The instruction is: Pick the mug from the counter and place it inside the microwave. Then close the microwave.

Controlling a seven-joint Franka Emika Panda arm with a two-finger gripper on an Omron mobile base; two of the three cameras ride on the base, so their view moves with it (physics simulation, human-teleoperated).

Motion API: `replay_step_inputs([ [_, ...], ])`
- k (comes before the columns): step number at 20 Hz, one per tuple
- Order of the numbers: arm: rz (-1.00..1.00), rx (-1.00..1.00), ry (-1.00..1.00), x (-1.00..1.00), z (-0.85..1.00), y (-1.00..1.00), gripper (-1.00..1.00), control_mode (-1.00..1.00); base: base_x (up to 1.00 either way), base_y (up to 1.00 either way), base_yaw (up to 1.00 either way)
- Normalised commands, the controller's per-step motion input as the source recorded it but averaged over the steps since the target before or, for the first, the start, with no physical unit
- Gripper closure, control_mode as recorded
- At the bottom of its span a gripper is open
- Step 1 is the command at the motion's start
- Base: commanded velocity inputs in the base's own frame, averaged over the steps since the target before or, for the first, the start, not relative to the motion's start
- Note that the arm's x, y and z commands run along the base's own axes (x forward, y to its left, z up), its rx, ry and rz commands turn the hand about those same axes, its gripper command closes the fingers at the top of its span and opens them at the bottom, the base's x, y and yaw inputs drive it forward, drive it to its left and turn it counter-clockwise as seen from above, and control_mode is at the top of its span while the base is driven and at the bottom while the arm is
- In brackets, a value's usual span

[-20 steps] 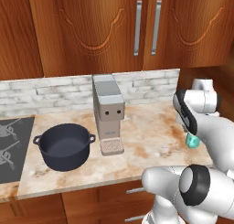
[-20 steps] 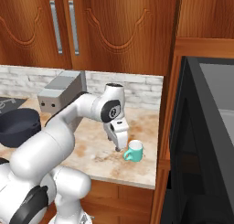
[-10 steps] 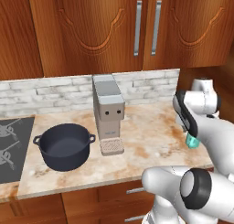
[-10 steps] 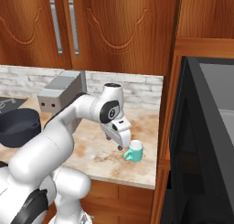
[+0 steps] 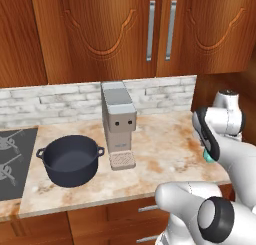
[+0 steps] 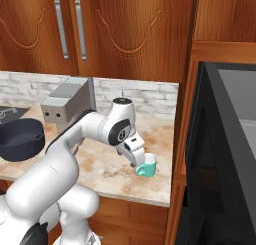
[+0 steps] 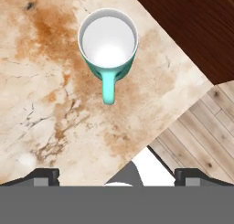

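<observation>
Teal mug (image 7: 108,45) stands upright near the counter's (image 7: 41,104) right edge, its handle toward the gripper (image 6: 136,156), whose jaws hang apart just above, likely lining up a grasp.

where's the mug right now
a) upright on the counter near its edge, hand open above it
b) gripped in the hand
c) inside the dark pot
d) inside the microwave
a: the mug stands upright on the counter near its edge, untouched, beyond the open hand.

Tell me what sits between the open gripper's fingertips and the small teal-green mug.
Nothing: in the hand view, bare beige marble-look counter separates the gripper from the small teal-green mug.
</observation>
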Motion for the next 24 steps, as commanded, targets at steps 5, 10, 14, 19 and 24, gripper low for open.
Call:
replay_step_inputs([
  [5, -0.01, 0.00, 0.00, 0.05, 0.00, 0.00, -1.00, -1.00, 0.00, 0.00, 0.00],
  [10, -0.04, 0.00, 0.00, 0.09, 0.00, -0.05, -1.00, -1.00, 0.00, 0.00, 0.00],
  [14, -0.06, 0.00, 0.00, 0.08, 0.00, -0.12, -1.00, -1.00, 0.00, 0.00, 0.00],
  [19, -0.06, 0.00, 0.00, 0.06, -0.01, -0.15, -1.00, -1.00, 0.00, 0.00, 0.00],
  [24, -0.06, 0.00, 0.00, 0.12, -0.06, -0.12, -1.00, -1.00, 0.00, 0.00, 0.00],
])
